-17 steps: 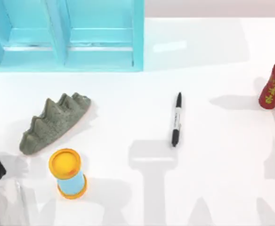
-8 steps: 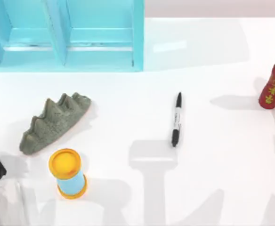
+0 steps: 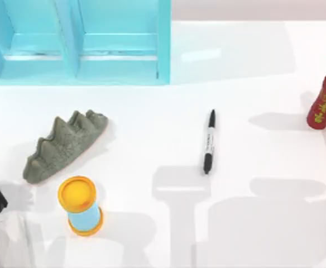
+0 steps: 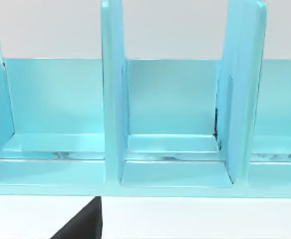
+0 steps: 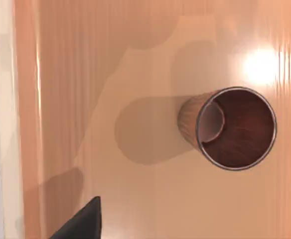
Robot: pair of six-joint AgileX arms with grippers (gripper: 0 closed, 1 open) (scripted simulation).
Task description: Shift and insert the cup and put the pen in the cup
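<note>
On the table, pen (image 3: 209, 142) unmoved, right-side arm shadows changed

I work at a plain white table (image 3: 252, 72) in what looks like a rendered test scene, not a lived-in room: flat even surfaces, crisp shadows, no clutter of daily use. Against the far edge, toward the left, stands a bright turquoise shelf (image 3: 96, 50) with upright dividers; my left wrist camera faces its open compartments (image 4: 173, 124). The things scattered about are a mixed lot: a grey-green spiky lump (image 3: 62, 146), a blue can with a yellow lid (image 3: 80, 205), a red bottle (image 3: 324, 106), a black pen (image 3: 209, 142). My right wrist camera looks down on a glossy wood-toned surface (image 5: 110, 59), perhaps a floor or bench, bearing a copper cup (image 5: 230, 128).
</note>
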